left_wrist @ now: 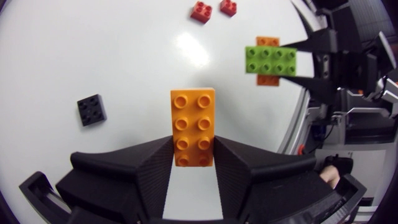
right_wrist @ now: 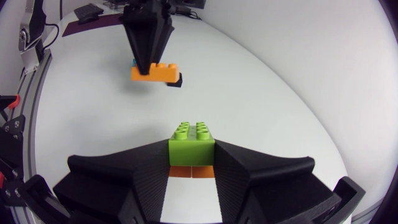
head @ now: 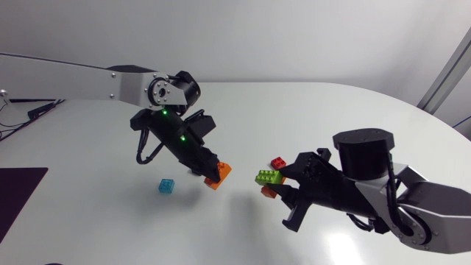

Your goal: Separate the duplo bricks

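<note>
**One orange brick free, a green-and-orange pair left to split**

The left claw [left_wrist: 193, 148] pinches a long orange brick [left_wrist: 193, 124] by its sides and holds it above the table [left_wrist: 124, 56], well apart from the right arm's load. The right claw [right_wrist: 193, 163] is pressed onto a green brick [right_wrist: 192, 138] stacked on a lower orange brick [right_wrist: 192, 172]. I cannot tell whether its fingers touch that lower one too. A red brick [left_wrist: 201, 11] and a second red brick [left_wrist: 228, 7] lie loose beyond, and a blue brick [head: 167, 185] sits near the left claw.

The sensible move is to lower the long orange brick flat onto bare table, away from the loose pieces, and let go only once it rests. The left claw can then grip the lower orange brick where it juts past the green. Peeling it off at a tilt should work better than a straight pull.
</note>
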Robot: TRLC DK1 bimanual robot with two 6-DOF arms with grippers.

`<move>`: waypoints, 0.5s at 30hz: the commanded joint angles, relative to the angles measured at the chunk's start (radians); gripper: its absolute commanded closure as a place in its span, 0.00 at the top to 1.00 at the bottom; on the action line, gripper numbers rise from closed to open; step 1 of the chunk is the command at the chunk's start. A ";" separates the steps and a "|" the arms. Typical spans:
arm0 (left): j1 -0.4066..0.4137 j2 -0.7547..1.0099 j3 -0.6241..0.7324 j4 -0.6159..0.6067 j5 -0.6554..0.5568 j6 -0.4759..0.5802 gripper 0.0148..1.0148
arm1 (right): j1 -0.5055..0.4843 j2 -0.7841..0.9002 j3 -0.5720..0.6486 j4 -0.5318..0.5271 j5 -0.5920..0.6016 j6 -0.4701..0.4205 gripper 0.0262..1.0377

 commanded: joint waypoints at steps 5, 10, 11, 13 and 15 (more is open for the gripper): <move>-0.115 0.033 -0.060 -0.018 -0.239 0.108 0.20 | -0.011 -0.061 -0.029 -0.031 -0.001 -0.013 0.34; -0.148 0.050 -0.100 0.010 -0.361 0.131 0.20 | -0.011 -0.090 -0.032 -0.049 -0.004 -0.012 0.34; -0.148 0.059 -0.105 0.011 -0.370 0.137 0.20 | -0.010 -0.094 -0.034 -0.052 -0.004 -0.012 0.34; -0.142 0.066 -0.120 0.025 -0.373 0.142 0.20 | -0.010 -0.107 -0.034 -0.058 -0.006 -0.012 0.34; -0.142 0.066 -0.138 0.031 -0.371 0.143 0.20 | -0.011 -0.117 -0.032 -0.067 -0.006 -0.012 0.34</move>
